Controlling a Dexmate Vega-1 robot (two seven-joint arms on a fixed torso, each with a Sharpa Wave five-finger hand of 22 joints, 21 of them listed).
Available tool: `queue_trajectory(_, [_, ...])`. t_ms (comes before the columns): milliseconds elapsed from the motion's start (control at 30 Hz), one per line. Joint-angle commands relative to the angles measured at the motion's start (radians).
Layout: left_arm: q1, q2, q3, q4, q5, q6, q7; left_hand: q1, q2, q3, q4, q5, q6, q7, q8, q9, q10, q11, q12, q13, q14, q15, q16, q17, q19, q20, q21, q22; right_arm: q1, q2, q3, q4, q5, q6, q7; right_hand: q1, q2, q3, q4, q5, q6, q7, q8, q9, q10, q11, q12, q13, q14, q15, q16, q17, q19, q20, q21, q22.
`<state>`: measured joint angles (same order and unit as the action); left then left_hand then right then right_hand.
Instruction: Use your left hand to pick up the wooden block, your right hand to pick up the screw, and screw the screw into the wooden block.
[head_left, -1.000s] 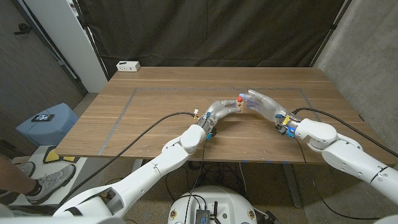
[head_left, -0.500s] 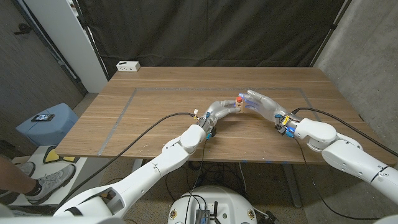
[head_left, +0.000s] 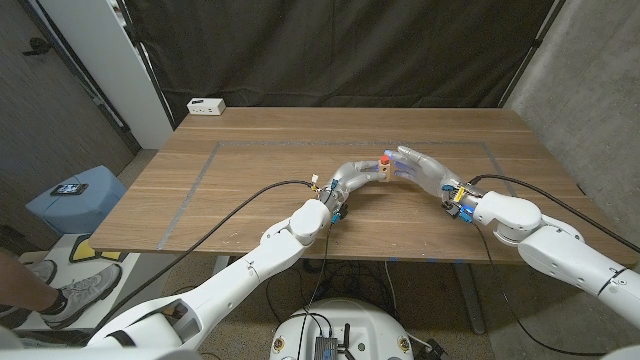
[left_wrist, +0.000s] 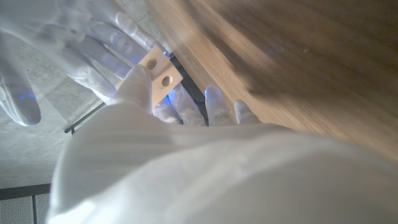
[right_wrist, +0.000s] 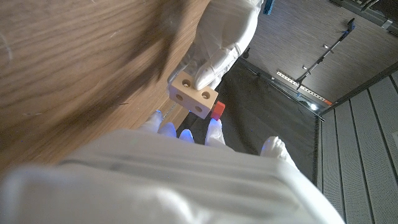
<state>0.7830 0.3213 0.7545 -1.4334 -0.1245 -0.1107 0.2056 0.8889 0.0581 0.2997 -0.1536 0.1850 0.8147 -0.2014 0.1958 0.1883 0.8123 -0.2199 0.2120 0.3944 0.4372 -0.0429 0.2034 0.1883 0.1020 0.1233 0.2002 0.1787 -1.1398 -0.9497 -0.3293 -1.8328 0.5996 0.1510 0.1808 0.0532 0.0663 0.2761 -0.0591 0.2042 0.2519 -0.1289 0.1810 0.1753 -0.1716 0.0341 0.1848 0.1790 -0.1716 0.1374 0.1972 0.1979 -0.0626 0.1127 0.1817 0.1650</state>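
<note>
My left hand holds the small wooden block just above the table, right of the middle. The block has two round holes on one face and is pinched at its end by my left fingers. A screw with a red head stands in the block's top; the red head shows beside the block. My right hand reaches in from the right with its fingertips at the screw. Its fingers spread behind the block. They do not grip the screw.
A white box sits at the table's far left corner. A taped rectangle outline marks the tabletop. A blue stool stands on the floor to the left, and a person's shoe shows at the lower left.
The right hand's fingers have stayed open at the screw head. The left hand and the block have stayed in place.
</note>
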Motion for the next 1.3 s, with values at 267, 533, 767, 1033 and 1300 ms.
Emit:
queue_trajectory(267, [-0.006, -0.002, 0.001, 0.009, -0.009, 0.000, -0.008, -0.005, 0.005, 0.003, 0.004, 0.006, 0.012, 0.001, 0.006, 0.003, -0.006, 0.001, 0.002, -0.001, -0.002, -0.074, 0.006, 0.001, -0.002, 0.001, 0.004, 0.005, -0.037, -0.019, 0.018, -0.030, 0.013, -0.016, -0.020, 0.001, -0.002, 0.002, -0.002, 0.005, 0.016, 0.001, 0.007, 0.001, -0.116, -0.002, 0.007, 0.003, -0.144, 0.001, 0.004, 0.003, 0.003, 0.003, 0.007, 0.004])
queue_trajectory(533, [-0.004, -0.002, 0.001, 0.008, -0.010, -0.002, -0.007, -0.005, 0.005, 0.003, 0.004, 0.006, 0.012, 0.001, 0.006, 0.003, -0.005, 0.001, 0.002, -0.001, -0.002, -0.074, 0.006, 0.002, -0.002, 0.001, 0.004, 0.005, -0.059, -0.031, 0.030, -0.051, 0.017, -0.018, -0.032, 0.002, -0.001, 0.003, -0.002, 0.005, 0.019, -0.001, 0.008, 0.001, -0.112, -0.002, 0.008, 0.003, -0.142, 0.002, 0.004, 0.002, 0.004, 0.003, 0.007, 0.004])
queue_trajectory(767, [-0.002, -0.001, 0.002, 0.007, -0.011, -0.004, -0.009, -0.005, 0.005, 0.003, 0.004, 0.006, 0.013, 0.002, 0.006, 0.003, -0.005, 0.001, 0.002, -0.001, -0.002, -0.074, 0.006, 0.001, -0.002, 0.001, 0.004, 0.005, -0.079, -0.041, 0.041, -0.070, 0.017, -0.017, -0.040, 0.003, 0.000, 0.004, -0.002, 0.005, 0.026, -0.001, 0.010, 0.001, -0.111, -0.003, 0.009, 0.003, -0.142, 0.002, 0.004, 0.002, 0.004, 0.003, 0.007, 0.004])
queue_trajectory(1033, [-0.001, 0.000, 0.002, 0.005, -0.010, -0.006, -0.009, -0.006, 0.006, 0.003, 0.004, 0.006, 0.011, 0.003, 0.006, 0.003, -0.006, 0.001, 0.001, -0.001, -0.002, -0.074, 0.006, 0.002, -0.003, 0.001, 0.004, 0.005, -0.098, -0.049, 0.048, -0.089, 0.017, -0.015, -0.043, 0.004, 0.001, 0.004, -0.003, 0.005, 0.031, -0.001, 0.011, 0.001, -0.108, -0.006, 0.009, 0.003, -0.139, 0.001, 0.005, 0.002, 0.008, 0.002, 0.008, 0.004])
queue_trajectory(1300, [0.002, 0.001, 0.000, 0.001, -0.012, -0.005, -0.008, -0.006, 0.007, 0.003, 0.004, 0.006, 0.011, 0.003, 0.005, 0.003, -0.006, 0.001, 0.002, -0.001, -0.002, -0.073, 0.006, 0.002, -0.002, 0.001, 0.004, 0.005, -0.109, -0.060, 0.053, -0.108, 0.020, -0.020, -0.039, 0.005, 0.002, 0.005, -0.003, 0.005, 0.039, -0.002, 0.012, 0.001, -0.104, -0.007, 0.010, 0.003, -0.137, 0.000, 0.005, 0.002, 0.009, 0.002, 0.009, 0.004])
